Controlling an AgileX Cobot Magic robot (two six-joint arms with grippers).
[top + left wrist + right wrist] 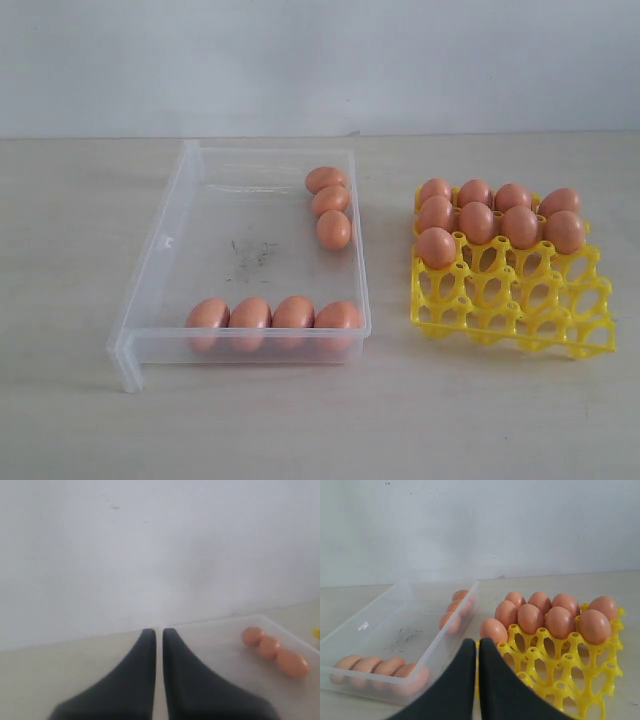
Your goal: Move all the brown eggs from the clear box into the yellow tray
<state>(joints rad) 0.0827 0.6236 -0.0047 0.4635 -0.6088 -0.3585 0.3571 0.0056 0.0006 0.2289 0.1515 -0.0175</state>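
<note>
Since neither arm shows in the exterior view, the wrist views must place them: the left gripper (159, 631) has its fingers pressed together on nothing; the right gripper (477, 642) likewise, tips touching and empty. Seven brown eggs (333, 229) lie in the clear box (150, 250); nine sit in the yellow tray (520, 315), which stands at 3 o'clock of the box on the table (300, 420), near but apart.

In the exterior view three eggs form a column against the box's 3 o'clock wall, toward 1 o'clock of its middle; four more line the 6 o'clock wall, side by side. The left gripper aims over the box's floor, with that column ahead of it and off to the tray side; so the left arm seems the nearer one, though the right gripper, close before the tray, also has the column ahead.

The column's lowest egg seems to lie 12-to-6; the two above it tilt nearer 9-to-3; the row's axes I cannot tell. Every egg hugs a wall, so a finger on that side would have little room; open floor lies toward 9 o'clock of the column and 12 o'clock of the row; eleven cups stand empty, toward 5 o'clock of the tray.
</note>
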